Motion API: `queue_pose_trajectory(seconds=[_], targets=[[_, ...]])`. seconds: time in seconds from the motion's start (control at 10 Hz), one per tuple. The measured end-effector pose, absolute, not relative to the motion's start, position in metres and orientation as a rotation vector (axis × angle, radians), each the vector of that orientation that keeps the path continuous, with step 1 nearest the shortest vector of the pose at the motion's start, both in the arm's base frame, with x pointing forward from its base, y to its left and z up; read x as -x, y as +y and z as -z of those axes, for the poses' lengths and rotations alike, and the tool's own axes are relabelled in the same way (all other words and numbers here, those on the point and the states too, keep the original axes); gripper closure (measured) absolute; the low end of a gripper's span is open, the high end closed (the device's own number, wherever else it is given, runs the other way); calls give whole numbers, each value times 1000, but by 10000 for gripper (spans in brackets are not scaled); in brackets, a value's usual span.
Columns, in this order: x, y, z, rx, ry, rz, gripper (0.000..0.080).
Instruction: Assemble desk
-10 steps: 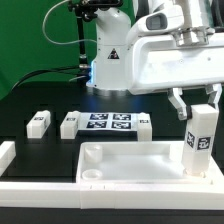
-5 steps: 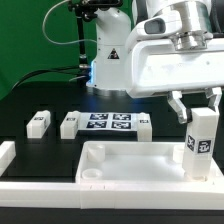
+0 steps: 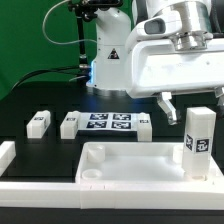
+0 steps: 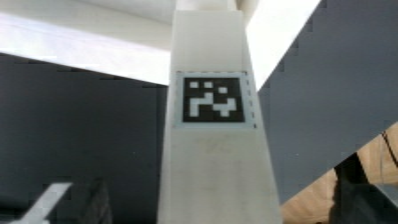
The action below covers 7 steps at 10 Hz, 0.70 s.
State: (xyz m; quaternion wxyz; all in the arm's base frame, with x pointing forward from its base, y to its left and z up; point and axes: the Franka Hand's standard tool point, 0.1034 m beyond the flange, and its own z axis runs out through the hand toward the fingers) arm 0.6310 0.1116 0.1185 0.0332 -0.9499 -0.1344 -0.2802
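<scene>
**Count: 1 top, 4 legs; jaws apart over the standing leg**

Clock laid on the exterior view, 12 = far side.

You have one desk top at 6, rim up, on the black table. There are four legs in all.

- One upright leg stands inside the top's 3 o'clock end.
- Three lie in a row across the middle: first loose leg at 9, second loose leg, and third loose leg.
- The second and third sit just beside the two ends of the one marker board.

The gripper has its jaws spread, one finger on either side of the upright leg's top. It clamps nothing, and a gap shows on the 9 o'clock side.

In the wrist view that leg and its tag fill the centre and block only a strip of the scene.

The robot base stands at 12. A white rail lies at 8.
</scene>
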Motion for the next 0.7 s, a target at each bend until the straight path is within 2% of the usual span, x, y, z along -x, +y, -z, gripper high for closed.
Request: queue_pose_trajectory(seconds=[0.5, 0.7], targets=[[-631, 111, -119, 2923, -414, 862, 150], [-639, 106, -127, 2930, -413, 801, 150]])
